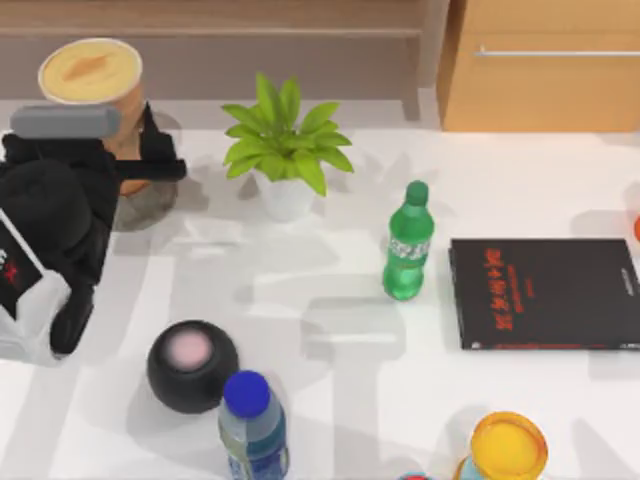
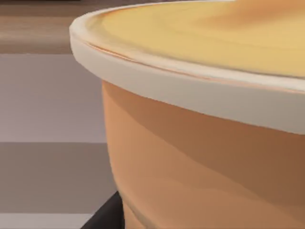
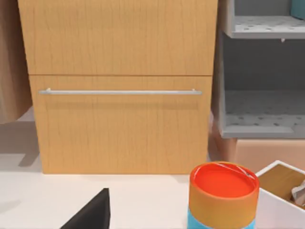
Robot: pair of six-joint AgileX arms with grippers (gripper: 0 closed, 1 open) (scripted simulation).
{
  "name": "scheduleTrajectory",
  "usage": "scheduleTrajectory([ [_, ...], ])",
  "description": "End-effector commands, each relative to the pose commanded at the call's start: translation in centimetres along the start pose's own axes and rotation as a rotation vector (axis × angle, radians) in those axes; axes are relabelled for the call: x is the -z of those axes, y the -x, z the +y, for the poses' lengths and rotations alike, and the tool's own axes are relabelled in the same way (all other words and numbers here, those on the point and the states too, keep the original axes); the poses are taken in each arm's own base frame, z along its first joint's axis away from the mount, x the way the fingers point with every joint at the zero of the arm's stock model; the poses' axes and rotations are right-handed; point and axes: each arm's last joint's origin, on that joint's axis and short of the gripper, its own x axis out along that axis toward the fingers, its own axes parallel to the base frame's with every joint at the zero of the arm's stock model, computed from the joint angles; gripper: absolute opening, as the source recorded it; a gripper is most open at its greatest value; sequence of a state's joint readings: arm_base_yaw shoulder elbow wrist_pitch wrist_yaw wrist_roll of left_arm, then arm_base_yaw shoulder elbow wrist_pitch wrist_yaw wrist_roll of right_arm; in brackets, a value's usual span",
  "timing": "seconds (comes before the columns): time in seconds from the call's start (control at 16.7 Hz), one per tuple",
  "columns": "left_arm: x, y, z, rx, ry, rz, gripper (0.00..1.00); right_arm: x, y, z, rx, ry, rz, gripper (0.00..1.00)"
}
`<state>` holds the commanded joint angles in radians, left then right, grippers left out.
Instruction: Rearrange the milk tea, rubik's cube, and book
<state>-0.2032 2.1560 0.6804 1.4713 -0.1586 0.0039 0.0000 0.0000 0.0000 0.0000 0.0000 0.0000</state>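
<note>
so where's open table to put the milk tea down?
Left gripper holds the milk tea at far left. Bare patches: between the black sphere and green bottle; behind the black book, right of the plant. Crowded: front edge, with the blue-capped bottle and yellow-topped container.

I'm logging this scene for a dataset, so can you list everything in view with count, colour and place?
Tall tapered orange-tan milk tea cup: one, creamy top, far left, at the left hand.
Leafy potted plant: one, green in white pot, far centre.
Plastic soda bottle: one, green, centre right.
Thin book with red characters: one, black, right side.
Round sphere: one, black with pinkish top, near left.
Blue-capped bottle: one, near edge.
Round-topped container: one, yellow-orange, near right.
Red-topped can: one, orange and blue, near the wooden drawer cabinet.
White table: one.
Left hand: black, at the cup's side, far left.
</note>
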Motion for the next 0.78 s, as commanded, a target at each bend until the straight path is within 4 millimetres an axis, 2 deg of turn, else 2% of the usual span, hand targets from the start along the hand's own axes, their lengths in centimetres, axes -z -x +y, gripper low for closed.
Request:
scheduleTrajectory([
  [0.18, 0.00, 0.00, 0.00, 0.000, 0.000, 0.000, 0.98, 0.00, 0.00, 0.00, 0.000, 0.000, 0.000, 1.00],
  [0.24, 0.00, 0.00, 0.00, 0.000, 0.000, 0.000, 1.00, 0.00, 0.00, 0.00, 0.000, 0.000, 0.000, 1.00],
  [0.78, -0.04, 0.08, 0.04, -0.002, 0.000, -0.002, 1.00, 0.00, 0.00, 0.00, 0.000, 0.000, 0.000, 1.00],
])
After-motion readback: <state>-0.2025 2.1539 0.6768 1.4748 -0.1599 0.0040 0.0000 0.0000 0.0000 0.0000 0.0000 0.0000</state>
